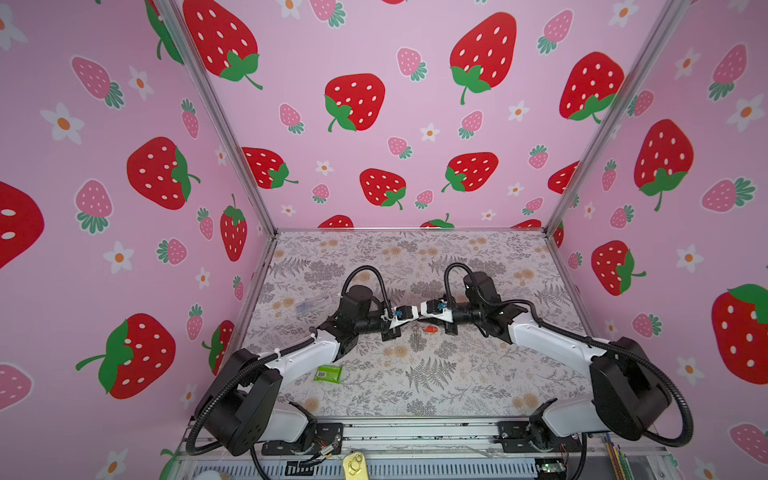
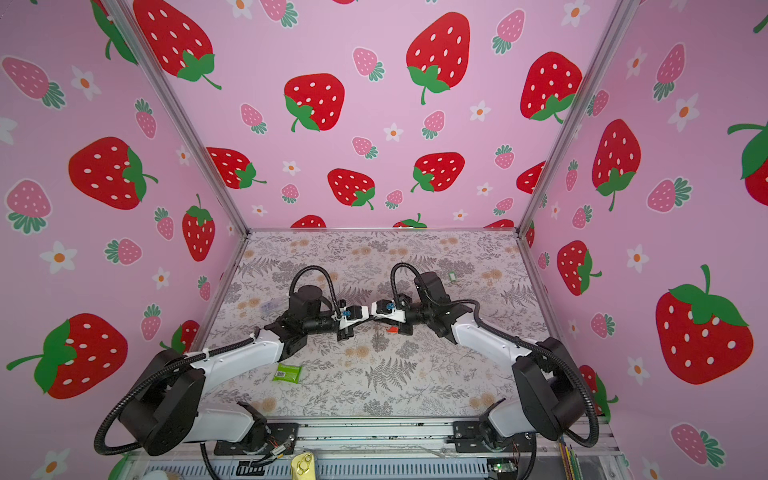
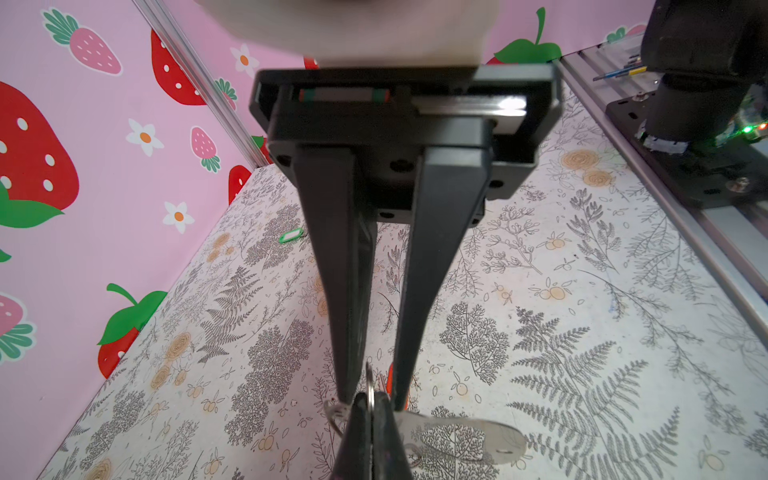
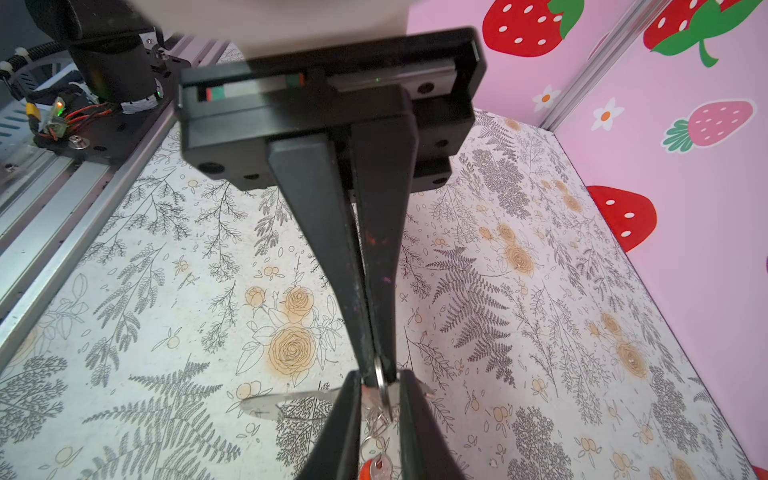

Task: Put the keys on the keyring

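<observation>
Both grippers meet tip to tip above the middle of the table. My left gripper is shut on a silver ring of the keyring. A pale oval strap and a short chain of rings hang from that ring. The red-orange key lies on the table below the grippers. My right gripper stands narrowly open, its fingers on either side of the left tips and the chain. The green key lies far back on the right.
A green packet with a white barcode label lies by the left arm. A clear plastic bag lies behind that arm. The walls enclose the patterned table on three sides, and a metal rail runs along the front.
</observation>
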`<control>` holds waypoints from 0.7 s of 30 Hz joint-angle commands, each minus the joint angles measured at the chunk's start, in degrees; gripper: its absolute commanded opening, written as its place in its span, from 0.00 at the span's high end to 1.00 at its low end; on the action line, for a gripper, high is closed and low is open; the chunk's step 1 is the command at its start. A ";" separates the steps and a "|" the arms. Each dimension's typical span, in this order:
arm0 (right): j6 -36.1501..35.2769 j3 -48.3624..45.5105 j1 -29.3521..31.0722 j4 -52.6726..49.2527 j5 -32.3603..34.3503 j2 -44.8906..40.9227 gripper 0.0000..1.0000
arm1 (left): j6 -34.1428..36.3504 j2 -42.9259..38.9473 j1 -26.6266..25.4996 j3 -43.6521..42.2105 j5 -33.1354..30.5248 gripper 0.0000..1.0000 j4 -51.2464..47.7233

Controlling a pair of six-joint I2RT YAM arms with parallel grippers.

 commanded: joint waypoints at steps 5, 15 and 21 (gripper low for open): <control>-2.48 0.11 0.15 -2.07 2.02 -2.45 0.83 | 2.09 -0.51 -0.33 0.87 -0.60 1.00 -5.33; -1.94 0.20 0.15 -0.64 1.69 -2.52 0.87 | 2.75 -0.43 -0.70 1.21 -0.93 1.00 -6.03; -0.53 -0.13 0.24 1.28 -0.28 -1.93 0.93 | 2.77 -0.36 -0.86 1.43 -0.89 1.00 -6.88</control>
